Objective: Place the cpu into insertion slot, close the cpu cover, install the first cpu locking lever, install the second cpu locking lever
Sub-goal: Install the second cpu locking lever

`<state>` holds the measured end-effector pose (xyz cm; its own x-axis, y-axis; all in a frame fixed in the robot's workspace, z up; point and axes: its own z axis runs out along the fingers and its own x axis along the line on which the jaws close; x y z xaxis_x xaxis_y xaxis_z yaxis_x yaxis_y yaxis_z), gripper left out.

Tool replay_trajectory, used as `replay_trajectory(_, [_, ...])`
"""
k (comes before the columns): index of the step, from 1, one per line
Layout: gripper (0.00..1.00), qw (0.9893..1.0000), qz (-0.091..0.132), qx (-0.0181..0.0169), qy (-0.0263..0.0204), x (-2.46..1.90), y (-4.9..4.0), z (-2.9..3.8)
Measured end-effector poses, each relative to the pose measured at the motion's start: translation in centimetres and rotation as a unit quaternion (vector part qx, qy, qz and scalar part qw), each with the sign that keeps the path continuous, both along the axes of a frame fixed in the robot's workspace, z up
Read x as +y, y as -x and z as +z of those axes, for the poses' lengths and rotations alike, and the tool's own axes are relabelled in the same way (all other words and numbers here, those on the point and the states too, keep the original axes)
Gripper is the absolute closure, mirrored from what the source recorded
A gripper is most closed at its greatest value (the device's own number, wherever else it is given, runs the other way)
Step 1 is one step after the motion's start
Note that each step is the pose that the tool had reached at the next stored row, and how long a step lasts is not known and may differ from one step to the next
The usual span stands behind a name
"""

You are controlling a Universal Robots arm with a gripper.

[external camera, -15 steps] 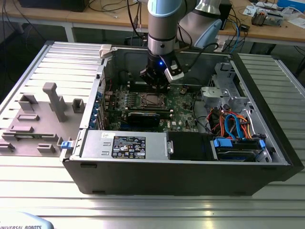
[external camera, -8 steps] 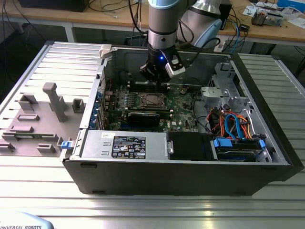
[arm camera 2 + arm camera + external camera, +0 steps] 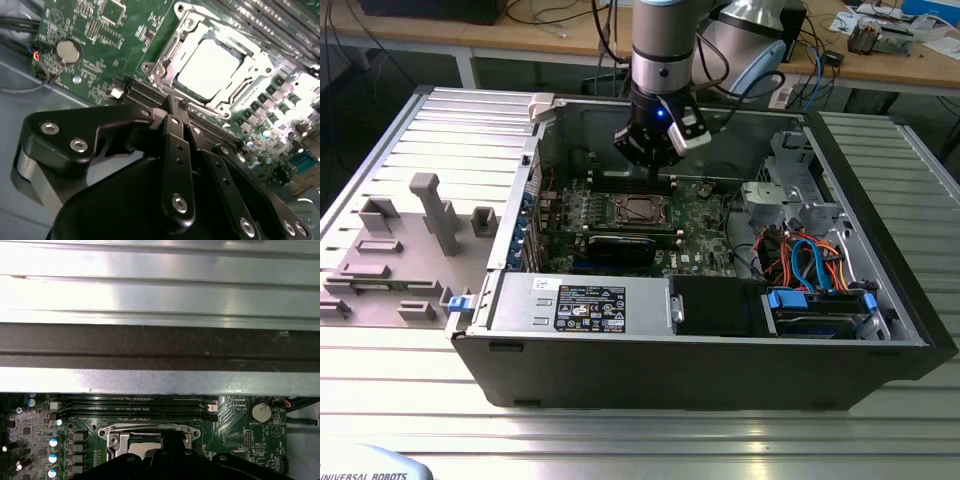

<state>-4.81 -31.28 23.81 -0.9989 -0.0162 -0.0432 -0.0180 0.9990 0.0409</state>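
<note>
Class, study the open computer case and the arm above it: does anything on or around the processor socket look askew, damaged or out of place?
Nothing stands out. The cpu lies flat and square in the insertion slot, with the cpu cover framing it evenly. The gripper hovers beside the socket's edge, holding nothing.

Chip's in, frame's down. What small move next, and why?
Probably ease the shut gripper down toward the nearest edge of the thin silver metal cover frame. The dull silver square chip already sits under that lowered frame, the fingers hold nothing, and the tip hovers just beside it. Lever positions are unclear.
</note>
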Motion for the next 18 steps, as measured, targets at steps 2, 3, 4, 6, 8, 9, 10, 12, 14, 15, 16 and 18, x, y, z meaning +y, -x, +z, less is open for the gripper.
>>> replay_trajectory(2, [0.89,1.0000,0.000,0.0000,0.0085,-0.08,0.00,-0.02])
replay_trajectory(3, [0.89,0.9999,0.000,0.0000,0.0120,-0.22,0.00,-0.03])
replay_trajectory(4, [0.89,0.9999,0.000,-0.0001,0.0134,-0.31,0.00,-0.04])
replay_trajectory(6, [0.89,0.9999,0.000,0.0000,0.0142,-0.34,0.00,-0.04])
replay_trajectory(8, [0.89,0.9999,0.000,0.0000,0.0144,-0.35,0.00,-0.04])
replay_trajectory(9, [0.89,0.9999,0.000,0.0000,0.0145,-0.35,0.00,-0.04])
replay_trajectory(10, [0.89,0.9999,0.000,0.0000,0.0145,-0.36,0.00,-0.04])
replay_trajectory(12, [0.89,0.9999,0.000,-0.0001,0.0143,-0.39,0.00,-0.05])
replay_trajectory(14, [0.89,0.9999,0.000,0.0000,0.0145,-0.47,0.00,-0.04])
replay_trajectory(15, [0.89,0.9999,0.000,0.0000,0.0145,-0.53,0.00,-0.04])
replay_trajectory(16, [0.89,0.9999,0.000,0.0000,0.0145,-0.58,0.00,-0.04])
replay_trajectory(18, [0.89,0.9999,0.000,-0.0001,0.0145,-0.63,0.00,-0.04])
